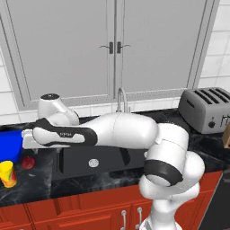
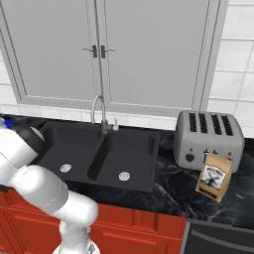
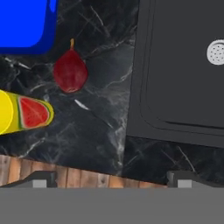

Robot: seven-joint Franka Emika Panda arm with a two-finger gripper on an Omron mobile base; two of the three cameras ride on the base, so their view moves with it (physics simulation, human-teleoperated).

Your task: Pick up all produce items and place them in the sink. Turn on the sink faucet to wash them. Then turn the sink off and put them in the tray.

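Black counter (image 3: 100,127): one fruit (image 3: 70,72), one tray (image 3: 24,24)

Even, shadowless light fills a rendered kitchen, bright across the pale cabinets (image 1: 112,45) and white tile. The robot arm (image 1: 117,130) carries soft gloss highlights along its rounded white shells, shading to grey underneath. The black sink (image 2: 99,154) reads flat and matte, its drains small bright discs. The dark marbled surface (image 3: 96,113) shows crisp pale veins with no glare. In the hand view the red fruit (image 3: 70,72) has a faint sheen and casts almost no shadow; the blue tray (image 3: 24,24) is saturated and flat. All three frames look slightly soft and pixelated, with jagged edges on cabinet lines. No lens distortion shows at the borders.
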